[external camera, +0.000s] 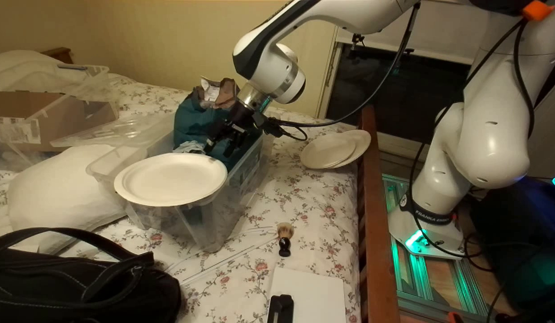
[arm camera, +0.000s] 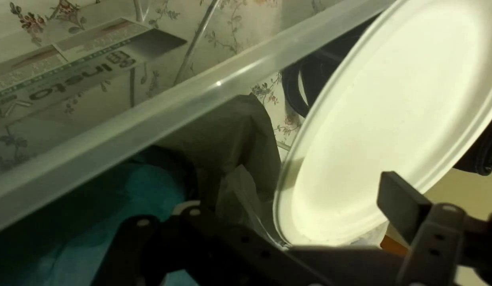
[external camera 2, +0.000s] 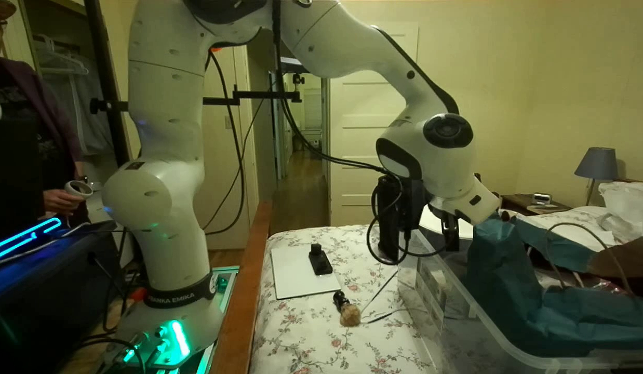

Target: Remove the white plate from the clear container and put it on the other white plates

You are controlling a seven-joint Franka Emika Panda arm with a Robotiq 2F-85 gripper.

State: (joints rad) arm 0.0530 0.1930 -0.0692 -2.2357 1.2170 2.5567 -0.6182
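The white plate [external camera: 171, 179] lies over the near end of the clear container [external camera: 210, 224], resting on its rim. In the wrist view the plate [arm camera: 381, 131] fills the right, beside the container's rim [arm camera: 218, 83]. In an exterior view the plate [external camera 2: 440, 222] is mostly hidden behind the arm, above the container [external camera 2: 472, 306]. My gripper [external camera: 220, 150] points down inside the container at the plate's far edge. In the wrist view the gripper [arm camera: 297, 206] has its fingers wide apart with nothing held. The other white plates [external camera: 327, 151] lie overlapping on the bed near the rail.
A teal bag [external camera: 188, 119] stands in the container behind the gripper. A wooden bed rail [external camera: 371, 215] runs between bed and robot base. A shaving brush [external camera: 284, 240], a white board [external camera: 313, 291], a black handbag [external camera: 80, 282] and a pillow [external camera: 62, 188] lie around.
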